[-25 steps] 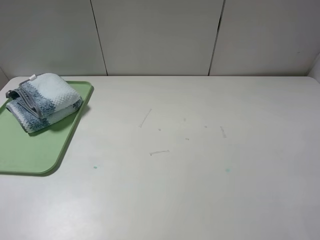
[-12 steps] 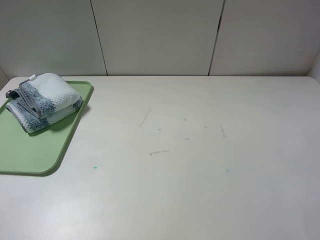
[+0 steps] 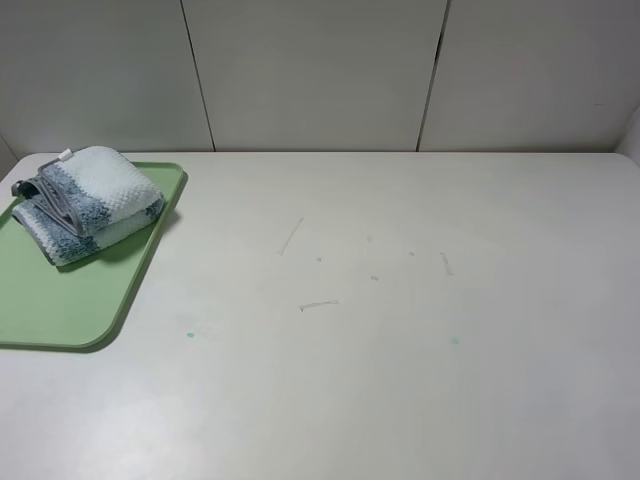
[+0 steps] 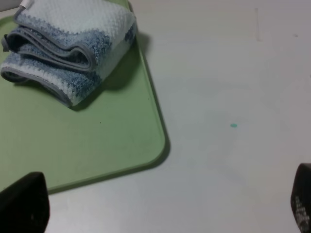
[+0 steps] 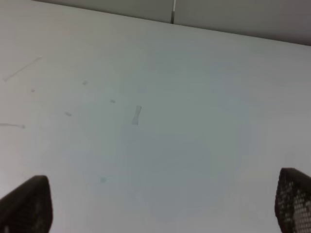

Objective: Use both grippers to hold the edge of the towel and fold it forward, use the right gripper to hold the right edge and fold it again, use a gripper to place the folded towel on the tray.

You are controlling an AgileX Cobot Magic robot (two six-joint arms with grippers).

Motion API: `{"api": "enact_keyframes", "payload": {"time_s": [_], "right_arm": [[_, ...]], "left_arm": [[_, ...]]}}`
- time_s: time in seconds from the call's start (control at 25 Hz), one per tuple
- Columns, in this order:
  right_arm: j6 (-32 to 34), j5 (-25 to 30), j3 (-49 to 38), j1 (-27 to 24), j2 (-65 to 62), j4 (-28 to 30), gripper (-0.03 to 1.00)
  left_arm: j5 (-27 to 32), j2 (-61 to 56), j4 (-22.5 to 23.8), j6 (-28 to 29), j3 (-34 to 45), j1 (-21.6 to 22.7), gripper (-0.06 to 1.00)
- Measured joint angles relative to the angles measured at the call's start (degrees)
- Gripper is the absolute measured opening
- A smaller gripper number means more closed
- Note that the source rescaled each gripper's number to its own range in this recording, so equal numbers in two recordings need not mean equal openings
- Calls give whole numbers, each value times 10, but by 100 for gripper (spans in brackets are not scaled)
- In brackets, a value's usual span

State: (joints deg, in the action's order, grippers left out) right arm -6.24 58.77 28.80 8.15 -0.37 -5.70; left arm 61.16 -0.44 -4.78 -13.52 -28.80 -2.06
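Folded towel (image 3: 88, 203) sits on far end of green tray (image 3: 60, 310). Left gripper (image 4: 160, 206) and right gripper (image 5: 160, 204) both spread wide, empty. Risk: loose top fold springs open; nothing pins it.

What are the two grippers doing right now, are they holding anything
Left gripper: open, holding nothing; the towel lies folded on the tray.
Right gripper: open, holding nothing, over bare table.

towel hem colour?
Grey: a thin hem edging the white, blue-grey striped towel. Clearest in the left wrist view.
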Motion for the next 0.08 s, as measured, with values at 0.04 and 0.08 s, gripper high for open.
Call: {"api": "enact_keyframes", "payload": {"time_s": [0.04,0.08], "right_arm": [[0,0,0,0,0,0,100],[0,0,0,0,0,0,100]], "left_arm": [[0,0,0,0,0,0,100],[0,0,0,0,0,0,100]]}}
